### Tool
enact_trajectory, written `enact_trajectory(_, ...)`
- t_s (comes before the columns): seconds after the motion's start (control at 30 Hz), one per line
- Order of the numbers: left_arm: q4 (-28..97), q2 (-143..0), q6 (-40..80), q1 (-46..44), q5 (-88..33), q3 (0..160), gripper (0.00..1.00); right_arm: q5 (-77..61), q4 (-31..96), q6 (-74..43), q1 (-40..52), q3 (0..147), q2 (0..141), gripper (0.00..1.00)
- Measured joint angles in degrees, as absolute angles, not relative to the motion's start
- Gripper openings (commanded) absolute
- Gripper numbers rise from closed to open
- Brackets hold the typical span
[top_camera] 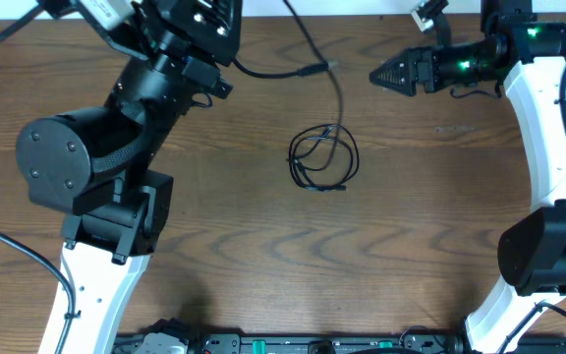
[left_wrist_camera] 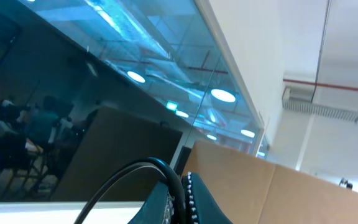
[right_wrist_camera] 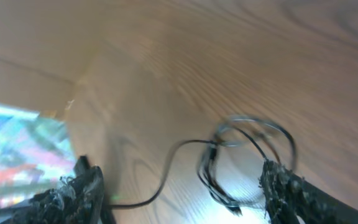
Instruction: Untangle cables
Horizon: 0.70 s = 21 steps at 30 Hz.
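Brown wood-grain laminate, smooth and faintly glossy, covers the table (top_camera: 263,256). Off beyond the table's edge the left wrist view looks up at a blue-tinted glass partition (left_wrist_camera: 104,68) with round ceiling lights (left_wrist_camera: 222,95) glowing in it, and at a flat tan panel (left_wrist_camera: 278,186) that looks like cardboard.

Near the table's middle lies the black cable (top_camera: 322,157), a thin, rubbery cord wound into a few loose, overlapping loops. 1 strand leaves the coil and runs toward the far edge of the table.

Beyond the coil and to its right, the right pincer (top_camera: 389,74) points back toward it, clear of the loops. Its 2 rough black fingers stand wide apart with nothing between them.

The left pincer (left_wrist_camera: 180,202) is raised and pressed together. A dark cord (left_wrist_camera: 129,171) arches up to its studded tips, but I cannot tell whether it is nipped there.
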<state>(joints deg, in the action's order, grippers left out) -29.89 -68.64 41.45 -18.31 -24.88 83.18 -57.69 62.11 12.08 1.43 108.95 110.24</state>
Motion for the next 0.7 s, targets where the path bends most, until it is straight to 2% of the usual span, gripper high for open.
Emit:
enact_trajectory(0.3, -29.7, -68.9, 43.1, -18.3, -23.7, 87.6, 0.07, -75.4, 56.0, 19.6, 2.2, 108.9, 110.2, 0.80)
enact_trajectory(0.53, -29.4, -68.9, 43.5, -18.3, -23.6, 88.2, 0.08, -80.1, 55.8, 25.3, 9.2, 108.9, 110.2, 0.81)
enact_trajectory(0.63, -28.4, -68.9, 43.5, -18.3, -23.7, 88.2, 0.08, -80.7, 53.9, 27.1, 13.3, 108.9, 110.2, 0.79)
enact_trajectory(0.7, -28.0, -68.9, 43.5, -18.3, -23.6, 88.2, 0.07, -81.1, 51.8, 27.6, 15.3, 108.9, 110.2, 0.75)
